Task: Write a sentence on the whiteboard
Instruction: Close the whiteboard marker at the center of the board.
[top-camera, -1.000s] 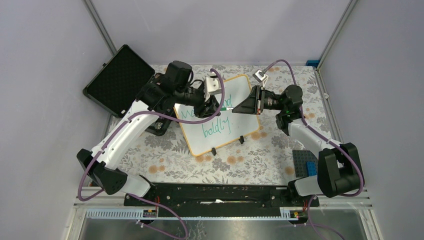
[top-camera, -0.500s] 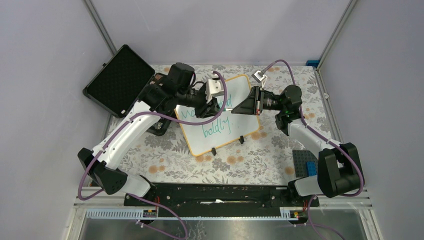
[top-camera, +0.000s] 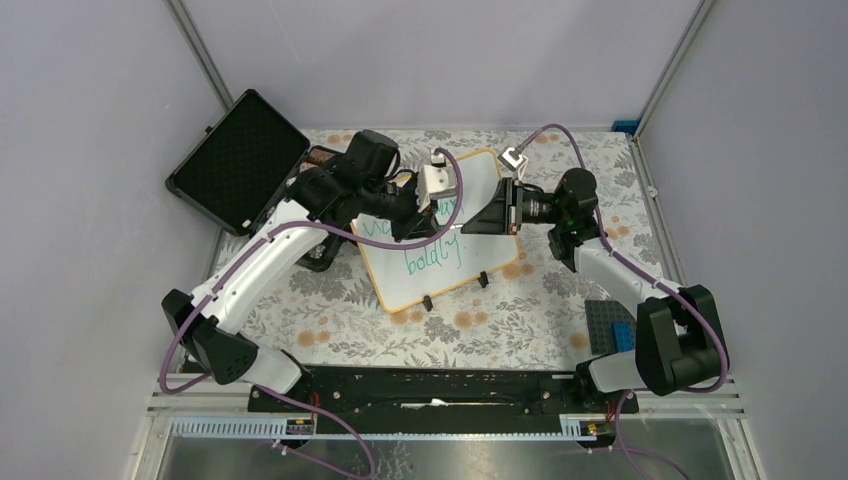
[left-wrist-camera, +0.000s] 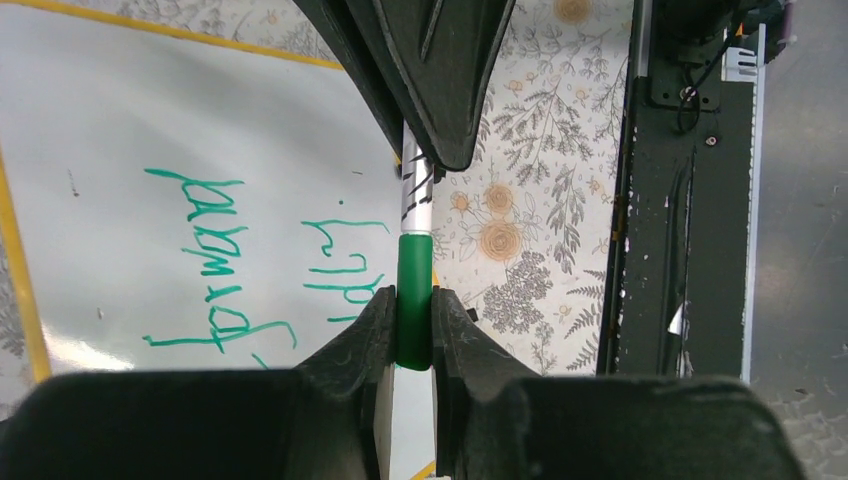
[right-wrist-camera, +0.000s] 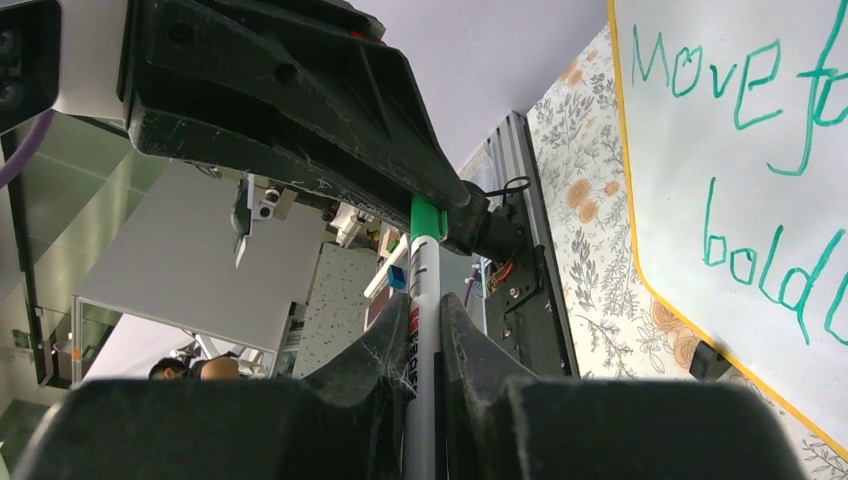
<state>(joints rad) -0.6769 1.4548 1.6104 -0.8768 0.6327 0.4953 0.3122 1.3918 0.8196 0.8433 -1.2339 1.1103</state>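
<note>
Seen from overhead, an open black case (top-camera: 238, 160) sits at upper left. At centre, the whiteboard (top-camera: 410, 290) lies on the floral tabletop (top-camera: 520, 310), bearing the green sentence (top-camera: 432, 256). Above it, the left pincer (left-wrist-camera: 414, 300) is clamped on a marker's green cap (left-wrist-camera: 414, 260). To the right, the right pincer (right-wrist-camera: 424, 320) is clamped on the marker barrel (right-wrist-camera: 424, 265).

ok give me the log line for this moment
stage: sentence on whiteboard | left gripper: shut on green cap | right gripper: shut on marker | marker: held between both grippers
</note>
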